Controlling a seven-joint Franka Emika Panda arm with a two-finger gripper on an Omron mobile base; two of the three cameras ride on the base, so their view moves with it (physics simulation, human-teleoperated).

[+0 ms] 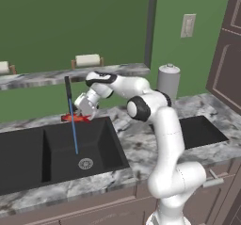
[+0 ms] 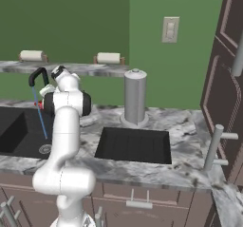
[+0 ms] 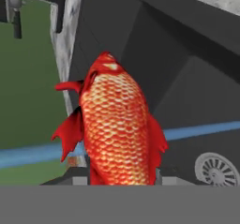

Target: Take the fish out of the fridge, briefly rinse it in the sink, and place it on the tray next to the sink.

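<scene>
1. Fish [image 3: 117, 124], one: pinched in gripper [image 1: 84, 114], above sink [image 1: 28, 148] back rim, beside water stream [image 1: 74, 132].
2. Basins, two: open below.
3. Tray [image 2: 135, 145], one: right of sink.

A red-orange fish [image 3: 117, 129] stands large in the middle, scales pale gold along its body, red fins spreading to both sides. Its lower end sits between the two grey finger tips [image 3: 165, 175] of the gripper [image 3: 122, 177], which are closed on it. Behind the fish lies the black sink [image 3: 187, 73], with its inner walls meeting in a corner. A round metal drain [image 3: 216, 169] shows at the lower right. A thin blue stream of water [image 3: 197, 130] crosses behind the fish. A strip of marbled grey counter [image 3: 70, 31] borders the sink, with green wall [image 3: 28, 87] beside it.
</scene>
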